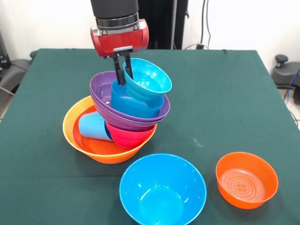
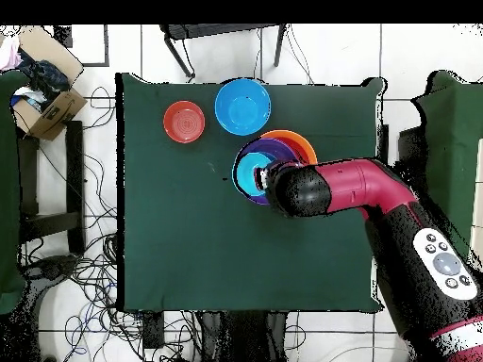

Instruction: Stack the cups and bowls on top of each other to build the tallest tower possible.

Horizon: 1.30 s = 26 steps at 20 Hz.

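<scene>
The arm [image 2: 377,193] shows glossy red shells broken by black joints, and its thick black lower link carries a pale grey oval panel [image 2: 443,266] with small round buttons. Up front, a black ribbed cylinder [image 1: 115,8] meets a silver ring, then a rounded red wrist housing [image 1: 120,41]. Below it, the gripper [image 1: 123,72] is two slim black fingers.

The end effector [image 1: 122,70] pinches the rim of a tilted cyan bowl [image 1: 149,80] atop the leaning tower [image 1: 123,119].
</scene>
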{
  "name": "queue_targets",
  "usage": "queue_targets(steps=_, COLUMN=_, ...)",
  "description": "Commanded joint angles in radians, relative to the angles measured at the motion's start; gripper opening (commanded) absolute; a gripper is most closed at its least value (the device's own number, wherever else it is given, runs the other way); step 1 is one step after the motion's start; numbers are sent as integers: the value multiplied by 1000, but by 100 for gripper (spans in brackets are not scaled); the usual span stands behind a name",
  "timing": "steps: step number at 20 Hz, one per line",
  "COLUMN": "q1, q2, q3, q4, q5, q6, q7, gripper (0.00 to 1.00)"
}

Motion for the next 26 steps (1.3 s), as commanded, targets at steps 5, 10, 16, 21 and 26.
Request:
queue_targets(steps=5, q1=18, q2=85, q3=25, q4=-69, q5=-41, q6=20, q7=-177, gripper=100)
queue_targets(steps=10, q1=4, q2=41, q3=72, q4=-59, q5=-5, q6=67, q7=-216, gripper=100)
queue_targets(steps=16, q1=23, q2=-17, q3=87, q4=-78, q5=54, q6=148, q7=-196, gripper=100)
queue_targets(steps=21, q1=71, q2=-13, q3=71, q4=-131, q5=69, q6=182, q7=-163, gripper=100)
queue_targets(steps=26, q1=174, q2=66, q3=7, q4=-250, q5=54, q6=226, q7=-93, gripper=100)
